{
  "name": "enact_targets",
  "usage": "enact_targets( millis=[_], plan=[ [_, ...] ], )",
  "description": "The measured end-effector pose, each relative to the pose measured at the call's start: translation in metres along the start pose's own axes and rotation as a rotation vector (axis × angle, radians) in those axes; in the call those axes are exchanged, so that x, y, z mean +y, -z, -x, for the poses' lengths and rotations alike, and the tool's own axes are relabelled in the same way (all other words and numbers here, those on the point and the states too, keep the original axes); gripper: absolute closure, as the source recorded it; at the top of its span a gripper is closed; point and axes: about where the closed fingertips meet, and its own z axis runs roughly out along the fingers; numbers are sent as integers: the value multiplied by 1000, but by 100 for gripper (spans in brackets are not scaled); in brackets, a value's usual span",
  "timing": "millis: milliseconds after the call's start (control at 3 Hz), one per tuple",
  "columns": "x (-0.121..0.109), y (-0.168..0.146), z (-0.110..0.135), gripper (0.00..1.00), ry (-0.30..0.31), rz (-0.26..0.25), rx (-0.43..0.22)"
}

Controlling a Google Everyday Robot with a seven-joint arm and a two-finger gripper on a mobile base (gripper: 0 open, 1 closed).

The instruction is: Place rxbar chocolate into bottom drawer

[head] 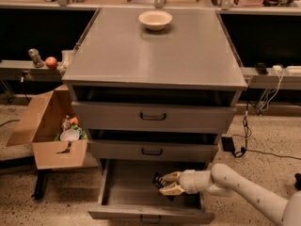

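Camera view shows the gripper (163, 183) reaching from the right into the open bottom drawer (126, 190), its two fingers pinching the chocolate bar (157, 178). The bar points leftward beyond the fingertips, just above the drawer floor, so I think it only needs letting go.

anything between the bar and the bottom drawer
Nothing visible does. The claw holds the bar inside the open bottom drawer, just over its floor, with no other object under it.
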Motion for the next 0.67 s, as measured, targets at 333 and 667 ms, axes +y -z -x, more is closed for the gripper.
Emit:
enact_targets(
  millis=[333,667],
  plan=[
    [-52,-29,-41,100,-20,-66,-62],
    [-76,-42,-62,100,-39,-99,-91]
  ],
)
